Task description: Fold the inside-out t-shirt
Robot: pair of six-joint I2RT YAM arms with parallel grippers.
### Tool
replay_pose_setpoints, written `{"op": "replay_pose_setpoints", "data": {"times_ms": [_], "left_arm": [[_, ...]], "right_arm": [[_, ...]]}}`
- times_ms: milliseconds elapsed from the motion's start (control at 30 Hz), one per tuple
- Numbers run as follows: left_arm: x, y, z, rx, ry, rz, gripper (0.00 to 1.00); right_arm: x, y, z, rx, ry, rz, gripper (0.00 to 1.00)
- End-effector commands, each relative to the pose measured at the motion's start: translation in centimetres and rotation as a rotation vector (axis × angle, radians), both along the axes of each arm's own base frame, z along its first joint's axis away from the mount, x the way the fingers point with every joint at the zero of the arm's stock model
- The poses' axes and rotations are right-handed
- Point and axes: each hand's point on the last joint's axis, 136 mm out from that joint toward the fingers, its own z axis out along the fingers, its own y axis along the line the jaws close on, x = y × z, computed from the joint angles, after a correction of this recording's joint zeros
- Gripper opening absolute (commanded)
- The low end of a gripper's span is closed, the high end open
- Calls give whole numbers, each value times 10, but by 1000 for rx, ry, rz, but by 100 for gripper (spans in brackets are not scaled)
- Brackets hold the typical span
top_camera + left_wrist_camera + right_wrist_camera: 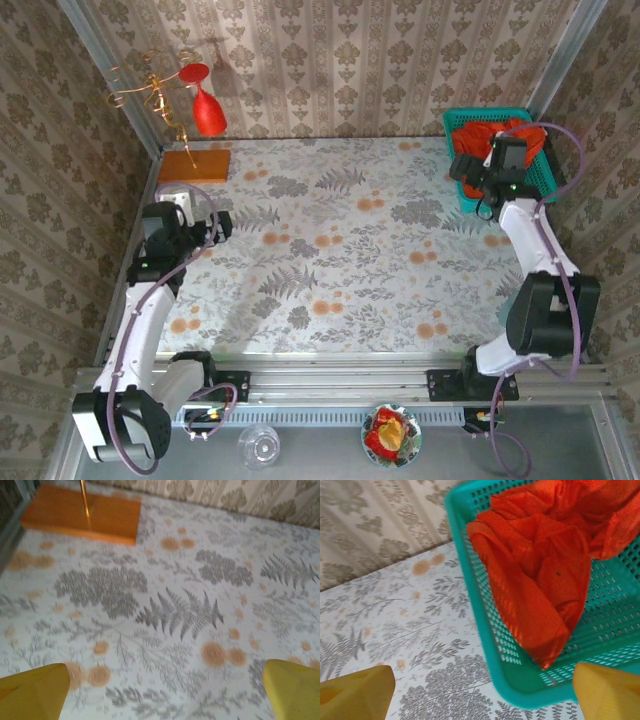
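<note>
Top external view: the t-shirt (476, 134) lies bunched in the teal basket (545, 178) at the far right corner of the table (330, 250).

Status: the task stands at its very start. No fold is made. The t-shirt is not yet out of the basket, and no part of it rests on the table.

Right wrist view: the t-shirt (540, 565) is a crumpled heap against the wall of the basket (520, 687), with one lobe drooping toward the near corner. The right gripper (481, 692) hangs above the basket's rim with its fingers spread wide. Nothing sits between them and they do not touch the cloth. Whether the seams face outward cannot be read from so crumpled a heap.

Left wrist view: the left gripper (160, 692) is spread wide and empty over bare table, with the board (55, 512) well ahead of it.

Remaining, by judgement:
1. Grasp the t-shirt and lift it out of the basket.
2. Lay it flat on the open middle of the table.
3. Fold in the sleeves, then fold the body.

All three steps are outstanding.
</note>
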Motion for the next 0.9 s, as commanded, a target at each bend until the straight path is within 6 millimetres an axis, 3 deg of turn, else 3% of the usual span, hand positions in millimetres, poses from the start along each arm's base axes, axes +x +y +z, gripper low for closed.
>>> {"op": "replay_pose_setpoints", "data": {"times_ms": [0,167,433,567,700,867], "left_arm": [[-23,-12,-5,-91,129,-72,100],[-31,-4,-15,-25,165,-101,100],[-26,2,-22,-122,170,-104,100],[-29,-2,-28,-130,182,-131,100],[-32,0,-33,-120,201,-126,100],[-30,-6,-33,-148,201,-151,100]], "right_arm": [[1,-19,-26,65,126,-65,92],[35,-37,-53,164,183,-88,91],[93,-36,-93,326,178,-41,84],[118,-33,-113,413,187,-21,73],[128,-36,-128,441,217,-46,57],[133,-41,-128,442,200,-57,26]]}}
